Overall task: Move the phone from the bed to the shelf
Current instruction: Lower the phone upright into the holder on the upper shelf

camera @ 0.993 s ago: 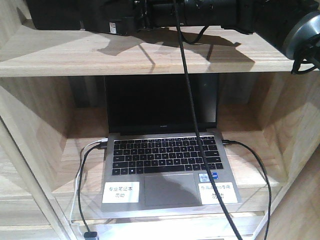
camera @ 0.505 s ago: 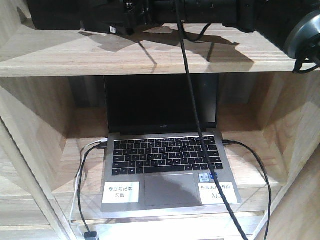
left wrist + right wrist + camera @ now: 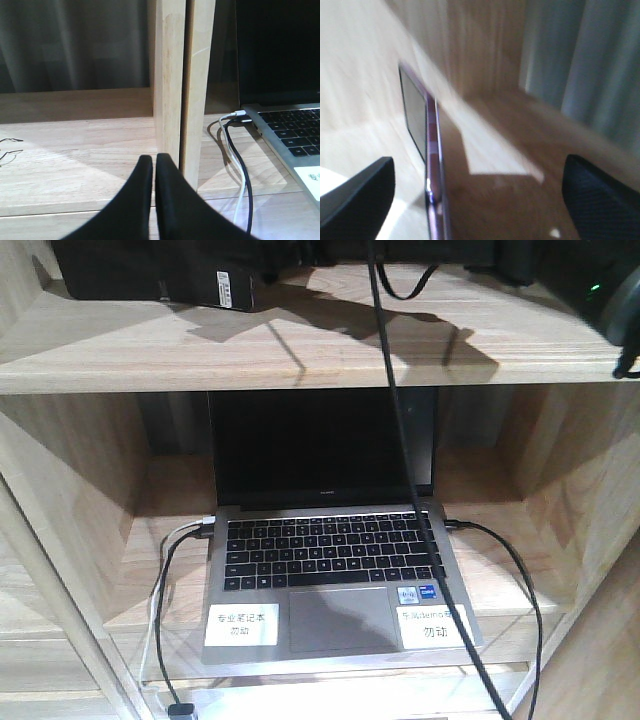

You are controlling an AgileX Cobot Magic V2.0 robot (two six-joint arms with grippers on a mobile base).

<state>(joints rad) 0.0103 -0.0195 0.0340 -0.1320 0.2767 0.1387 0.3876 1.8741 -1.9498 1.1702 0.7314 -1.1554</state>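
The phone (image 3: 150, 275), a black slab with a small white sticker, rests on the top board of the pale wood shelf (image 3: 300, 355). The right wrist view shows the phone (image 3: 432, 165) edge-on, blurred, with a purple rim. My right gripper (image 3: 477, 172) is open wide, its fingers well apart on either side of the phone and not touching it. My left gripper (image 3: 154, 162) is shut on nothing, lower down in front of a vertical shelf divider (image 3: 172, 80). The bed is out of view.
A grey laptop (image 3: 335, 590) stands open in the compartment below, with black and white cables (image 3: 240, 165) plugged into its sides. A black robot cable (image 3: 400, 440) hangs across the front view. The right arm's body (image 3: 600, 290) shows at the top right.
The right arm's black parts have pulled up and away towards the top of the front view. The phone stays on the top board. The left gripper and laptop look unchanged.
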